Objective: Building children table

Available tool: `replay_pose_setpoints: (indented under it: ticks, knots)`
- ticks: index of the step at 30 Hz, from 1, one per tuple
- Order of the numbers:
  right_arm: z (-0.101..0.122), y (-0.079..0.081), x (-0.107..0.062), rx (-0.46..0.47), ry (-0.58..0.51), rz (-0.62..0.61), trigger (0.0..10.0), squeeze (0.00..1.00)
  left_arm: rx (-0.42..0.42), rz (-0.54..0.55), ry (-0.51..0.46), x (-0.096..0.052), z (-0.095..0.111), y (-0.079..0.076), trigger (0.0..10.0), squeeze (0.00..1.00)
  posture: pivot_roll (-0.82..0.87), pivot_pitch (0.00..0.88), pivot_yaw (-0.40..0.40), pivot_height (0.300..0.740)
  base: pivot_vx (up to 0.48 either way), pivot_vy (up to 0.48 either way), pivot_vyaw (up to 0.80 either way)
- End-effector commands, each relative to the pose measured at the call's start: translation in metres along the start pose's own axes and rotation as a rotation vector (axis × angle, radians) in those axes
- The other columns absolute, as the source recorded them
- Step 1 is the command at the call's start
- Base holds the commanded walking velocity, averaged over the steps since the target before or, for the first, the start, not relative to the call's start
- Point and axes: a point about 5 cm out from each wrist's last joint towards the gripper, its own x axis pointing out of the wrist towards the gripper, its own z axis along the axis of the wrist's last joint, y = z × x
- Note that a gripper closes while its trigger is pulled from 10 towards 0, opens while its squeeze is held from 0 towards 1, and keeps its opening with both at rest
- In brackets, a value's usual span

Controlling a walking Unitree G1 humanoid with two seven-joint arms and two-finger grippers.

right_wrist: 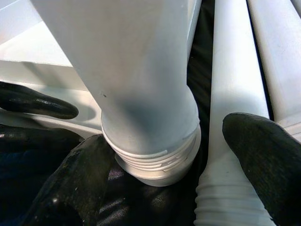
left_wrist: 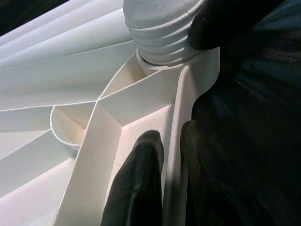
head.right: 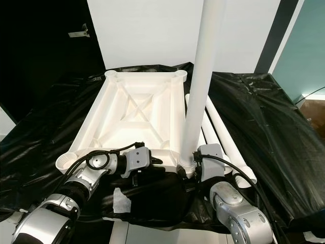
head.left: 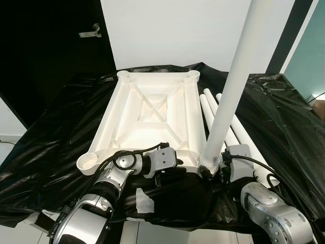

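Upturned tabletop point(head.left: 152, 109) is pinched at its near rim by left gripper point(left_wrist: 164, 188); leg point(head.left: 231, 86), loosely straddled by right gripper point(right_wrist: 164, 155), is best kept plumb in the near-right corner socket while threaded.

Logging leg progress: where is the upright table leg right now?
The upright table leg stands in the tabletop's near right corner socket, beside the spare legs, at the right gripper.

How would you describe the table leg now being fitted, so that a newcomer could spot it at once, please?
An upturned white tabletop lies on black sheeting. At its near right corner one white leg stands upright, threaded end in the socket, the right gripper around its base. The spare legs lie flat beside it.
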Motion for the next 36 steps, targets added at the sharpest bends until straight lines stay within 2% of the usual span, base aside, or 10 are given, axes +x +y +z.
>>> replay_pose_setpoints:
  ticks: [1, 3, 7, 9, 10, 11, 12, 13, 14, 36]
  knots:
    - [0.0151, -0.0014, -0.0004, -0.008, -0.222, -0.013, 10.0, 0.00, -0.121, 0.088, 0.102, 0.0056, -0.0283, -0.0189, 10.0, 0.00, -0.20, 0.000, 0.000, 0.740, 0.000, 0.000, 0.00]
    - [0.0143, -0.0005, 0.0002, -0.017, -0.227, -0.021, 10.0, 0.00, -0.122, 0.088, 0.102, 0.0056, -0.0285, -0.0190, 10.0, 0.00, -0.20, 0.000, 0.000, 0.740, 0.000, 0.000, 0.00]
    - [0.0141, 0.0017, -0.0008, -0.092, -0.251, -0.045, 10.0, 0.00, -0.124, 0.086, 0.100, 0.0053, -0.0291, -0.0200, 10.0, 0.00, -0.20, 0.000, 0.000, 0.740, 0.000, 0.000, 0.00]
    - [0.0141, 0.0017, -0.0008, -0.092, -0.251, -0.045, 10.0, 0.00, -0.124, 0.086, 0.100, 0.0053, -0.0291, -0.0200, 10.0, 0.00, -0.20, 0.000, 0.000, 0.740, 0.000, 0.000, 0.00]
    - [0.0137, 0.0006, -0.0030, -0.130, -0.268, -0.069, 10.0, 0.17, -0.125, 0.085, 0.099, 0.0051, -0.0294, -0.0204, 10.0, 0.00, -0.20, 0.000, 0.000, 0.740, 0.000, 0.000, 0.00]
    - [0.0137, 0.0006, -0.0030, -0.130, -0.268, -0.069, 10.0, 0.17, -0.125, 0.085, 0.099, 0.0051, -0.0294, -0.0204, 10.0, 0.00, -0.20, 0.000, 0.000, 0.740, 0.000, 0.000, 0.00]
    - [0.0125, -0.0005, -0.0051, -0.147, -0.281, -0.087, 10.0, 1.00, -0.125, 0.083, 0.099, 0.0050, -0.0296, -0.0208, 10.0, 0.00, -0.21, 0.000, 0.000, 0.740, 0.000, 0.000, 0.00]
    - [0.0125, -0.0005, -0.0051, -0.147, -0.281, -0.087, 10.0, 1.00, -0.125, 0.083, 0.099, 0.0050, -0.0296, -0.0208, 10.0, 0.00, -0.21, 0.000, 0.000, 0.740, 0.000, 0.000, 0.00]
    - [0.0123, -0.0018, -0.0071, -0.162, -0.296, -0.105, 10.0, 1.00, -0.125, 0.082, 0.099, 0.0049, -0.0297, -0.0209, 10.0, 0.00, -0.21, 0.027, 0.033, 0.740, 0.000, 0.000, 0.00]
    - [0.0123, -0.0018, -0.0071, -0.162, -0.296, -0.105, 10.0, 1.00, -0.125, 0.082, 0.099, 0.0049, -0.0297, -0.0209, 10.0, 0.00, -0.21, 0.027, 0.033, 0.740, 0.000, 0.000, 0.00]
